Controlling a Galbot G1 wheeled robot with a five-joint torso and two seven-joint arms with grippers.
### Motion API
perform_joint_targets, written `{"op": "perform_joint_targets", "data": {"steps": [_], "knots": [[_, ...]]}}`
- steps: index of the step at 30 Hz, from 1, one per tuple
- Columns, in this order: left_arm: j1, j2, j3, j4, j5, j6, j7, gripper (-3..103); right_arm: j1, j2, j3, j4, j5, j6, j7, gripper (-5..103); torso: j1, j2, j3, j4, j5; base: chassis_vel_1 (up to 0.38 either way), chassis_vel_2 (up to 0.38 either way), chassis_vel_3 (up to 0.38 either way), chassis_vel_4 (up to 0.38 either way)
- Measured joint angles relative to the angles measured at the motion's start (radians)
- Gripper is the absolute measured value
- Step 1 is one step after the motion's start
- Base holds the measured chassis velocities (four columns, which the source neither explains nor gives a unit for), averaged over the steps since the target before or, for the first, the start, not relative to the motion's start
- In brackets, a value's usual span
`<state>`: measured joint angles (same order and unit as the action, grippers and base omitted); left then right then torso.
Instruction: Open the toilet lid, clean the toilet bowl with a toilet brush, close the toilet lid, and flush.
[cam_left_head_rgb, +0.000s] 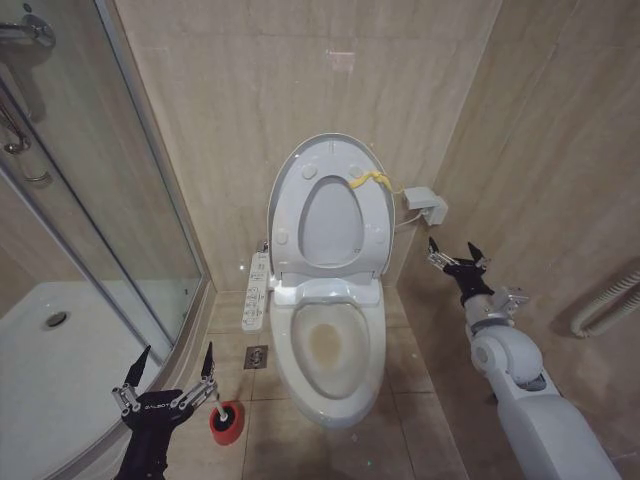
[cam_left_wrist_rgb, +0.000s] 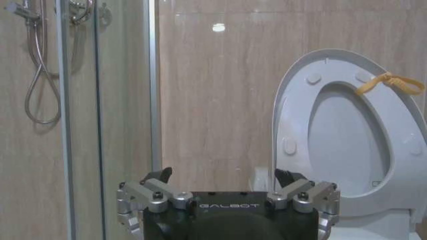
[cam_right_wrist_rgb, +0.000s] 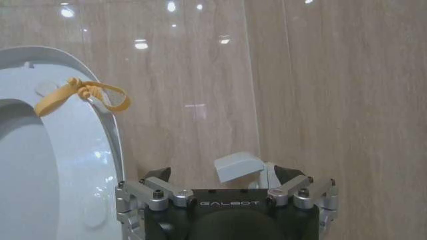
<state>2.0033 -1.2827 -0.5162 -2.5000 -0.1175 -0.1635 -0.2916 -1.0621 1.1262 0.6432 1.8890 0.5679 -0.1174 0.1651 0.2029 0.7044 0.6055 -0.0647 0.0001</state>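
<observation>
The toilet lid stands raised against the back wall with the seat ring folded up in front of it. A yellow strap hangs at its top edge. Below lies the toilet bowl, uncovered, with a brownish stain inside. On the floor to its left stands a red holder cup with the toilet brush's black head in it. My left gripper hovers open just left of the cup, holding nothing. My right gripper is open near the right wall, level with the raised seat. The wrist views show the lid and the strap.
A glass shower enclosure with a white tray stands on the left. A control panel juts from the toilet's left side, above a floor drain. A white box sits on the back wall, and a ribbed hose runs along the right wall.
</observation>
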Motion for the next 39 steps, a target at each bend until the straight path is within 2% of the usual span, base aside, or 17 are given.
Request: {"op": "perform_joint_targets", "data": {"steps": [2,7,9,12,17,19,20,21,22,24,25,27,29,33,39], "knots": [[0.0,0.0,0.0,0.0,0.0,0.0,0.0,100,0.028,-0.002,-0.013,-0.021,-0.005,0.005,0.004,100,0.0,0.0,0.0,-0.0002,0.0,0.0,0.0,0.0,0.0],[0.0,0.0,0.0,0.0,0.0,0.0,0.0,100,0.235,-0.014,-0.121,-0.188,-0.041,0.045,0.036,100,0.0,0.0,0.0,0.0017,-0.0002,0.0,0.0,0.0,0.0],[0.0,0.0,0.0,0.0,0.0,0.0,0.0,100,0.25,-0.015,-0.128,-0.198,-0.043,0.048,0.037,100,0.0,0.0,0.0,0.0019,-0.0003,0.0,0.0,0.0,0.0],[0.0,0.0,0.0,0.0,0.0,0.0,0.0,100,0.261,-0.016,-0.135,-0.21,-0.046,0.051,0.04,100,0.0,0.0,0.0,0.0005,-0.0001,0.0,0.0,0.0,0.0],[0.0,0.0,0.0,0.0,0.0,0.0,0.0,100,0.299,-0.015,-0.153,-0.246,-0.054,0.063,0.044,100,0.0,0.0,0.0,-0.0001,0.0001,0.0,0.0,0.0,0.0],[0.0,0.0,0.0,0.0,0.0,0.0,0.0,100,0.33,-0.013,-0.166,-0.275,-0.062,0.074,0.047,100,0.0,0.0,0.0,-0.0001,0.0001,0.0,0.0,0.0,0.0],[0.0,0.0,0.0,0.0,0.0,0.0,0.0,100,0.369,-0.012,-0.18,-0.308,-0.068,0.082,0.049,100,0.0,0.0,0.0,0.0016,0.0003,0.0,0.0,0.0,0.0],[0.0,0.0,0.0,0.0,0.0,0.0,0.0,100,0.392,-0.012,-0.183,-0.32,-0.072,0.087,0.049,100,0.0,0.0,0.0,0.0019,-0.0002,0.0,0.0,0.0,0.0],[0.0,0.0,0.0,0.0,0.0,0.0,0.0,100,0.392,-0.012,-0.183,-0.32,-0.072,0.087,0.049,100,0.0,0.0,0.0,0.0019,-0.0002,0.0,0.0,0.0,0.0],[0.0,0.0,0.0,0.0,0.0,0.0,0.0,100,0.435,-0.008,-0.204,-0.369,-0.09,0.102,0.053,100,0.0,0.0,0.0,0.0003,-0.0005,0.0,0.0,0.0,0.0],[0.0,0.0,0.0,0.0,0.0,0.0,0.0,100,0.462,-0.005,-0.218,-0.401,-0.102,0.114,0.055,100,0.0,0.0,0.0,0.0009,0.0005,0.0,0.0,0.0,0.0],[0.0,0.0,0.0,0.0,0.0,0.0,0.0,100,0.504,-0.001,-0.235,-0.442,-0.117,0.129,0.059,100,0.0,0.0,0.0,0.0005,0.0005,0.0,0.0,0.0,0.0],[0.0,0.0,0.0,0.0,0.0,0.0,0.0,100,0.547,0.003,-0.254,-0.487,-0.135,0.147,0.063,100,0.0,0.0,0.0,0.0013,-0.0009,0.0,0.0,0.0,0.0],[0.0,0.0,0.0,0.0,0.0,0.0,0.0,100,0.55,0.004,-0.259,-0.497,-0.139,0.15,0.064,100,0.0,0.0,0.0,0.0003,0.0001,0.0,0.0,0.0,0.0],[0.0,0.0,0.0,0.0,0.0,0.0,0.0,100,0.545,0.005,-0.259,-0.495,-0.139,0.151,0.064,100,0.0,0.0,0.0,0.0005,0.0,0.0,0.0,0.0,0.0]]}}
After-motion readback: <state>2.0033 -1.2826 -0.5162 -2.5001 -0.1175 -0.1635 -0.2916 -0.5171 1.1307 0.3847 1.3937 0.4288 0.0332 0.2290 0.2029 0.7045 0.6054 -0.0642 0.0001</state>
